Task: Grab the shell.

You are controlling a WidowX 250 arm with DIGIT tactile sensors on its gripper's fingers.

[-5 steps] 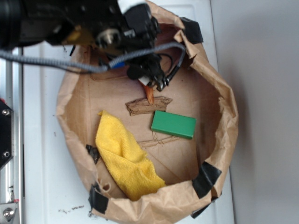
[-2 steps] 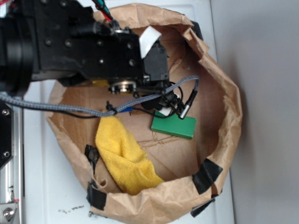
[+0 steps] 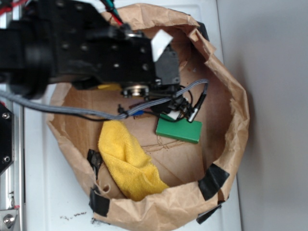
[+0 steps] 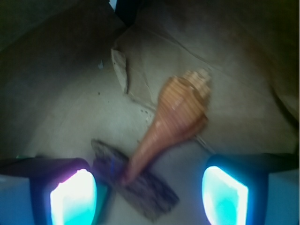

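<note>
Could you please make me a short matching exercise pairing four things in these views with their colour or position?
Things:
1. shell
2. cloth
3. block
4. wood piece

Descriptions:
A. green, on the bag floor beside the arm
B. yellow, crumpled against the bag's paper wall
C. dark and flat, lying under a tapering tail
D. orange-brown and ribbed, between the open fingers, untouched

Pairs: 1-D, 2-B, 3-A, 4-C

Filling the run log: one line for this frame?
phase: approach | gripper: open, above shell | shell tail tip on bark piece | not grasped
</note>
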